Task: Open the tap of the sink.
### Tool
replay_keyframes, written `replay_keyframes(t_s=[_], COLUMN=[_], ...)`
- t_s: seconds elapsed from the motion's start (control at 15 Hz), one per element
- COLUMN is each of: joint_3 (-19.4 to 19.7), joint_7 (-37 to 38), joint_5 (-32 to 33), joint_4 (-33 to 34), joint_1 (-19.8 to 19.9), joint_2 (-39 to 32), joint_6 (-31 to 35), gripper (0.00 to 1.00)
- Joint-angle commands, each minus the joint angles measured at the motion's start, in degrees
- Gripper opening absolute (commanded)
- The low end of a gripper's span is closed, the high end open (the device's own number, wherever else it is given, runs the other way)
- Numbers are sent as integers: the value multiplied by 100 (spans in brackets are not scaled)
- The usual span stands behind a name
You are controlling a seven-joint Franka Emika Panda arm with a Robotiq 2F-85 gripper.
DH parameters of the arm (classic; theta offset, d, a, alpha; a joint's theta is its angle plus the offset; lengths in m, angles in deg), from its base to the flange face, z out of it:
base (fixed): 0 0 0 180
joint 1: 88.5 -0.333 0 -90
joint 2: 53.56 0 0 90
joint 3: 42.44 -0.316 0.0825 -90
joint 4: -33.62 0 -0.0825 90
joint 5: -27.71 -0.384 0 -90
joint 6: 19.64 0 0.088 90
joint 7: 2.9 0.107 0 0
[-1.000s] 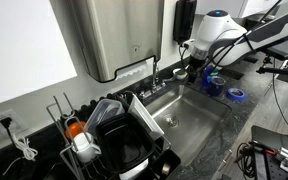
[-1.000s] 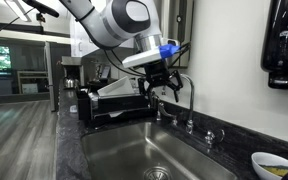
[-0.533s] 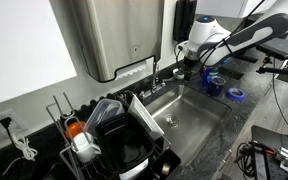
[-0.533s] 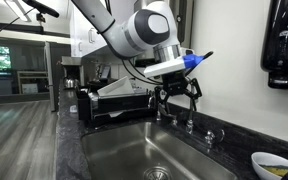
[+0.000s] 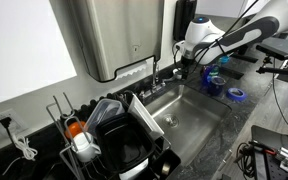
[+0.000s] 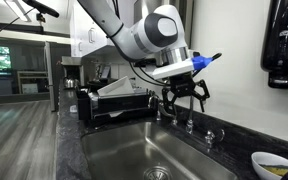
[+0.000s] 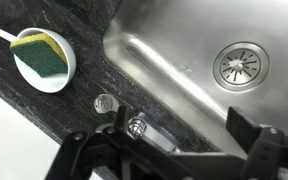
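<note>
Wrist view: my jaws are spread wide, with the tap (image 7: 146, 131) just below and between them, its long axis running nearly across the gap, on the sink's (image 7: 169, 55) rim.

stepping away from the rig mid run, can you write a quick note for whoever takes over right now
Claw: open, empty, hanging just above the tap; no contact that I can make out.
Tap: at the back edge of the sink, by the wall. In the wrist view one handle sits just ahead of the claw.
Done: the approach only; no water visible in the sink.
Left: probably lower, close on a handle, turn it.
</note>
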Motion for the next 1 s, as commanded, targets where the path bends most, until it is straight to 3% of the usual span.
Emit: replay_keyframes(t_s=[0.0, 0.4, 0.93], joint_3=[-86, 1, -53], joint_7=[29, 55, -333], joint_5=[47, 260, 383], joint_4=[16, 209, 876], joint_1=[77, 77, 293], joint_2=[7, -217, -936], joint_6=[-27, 418, 405], gripper=[100, 100, 100])
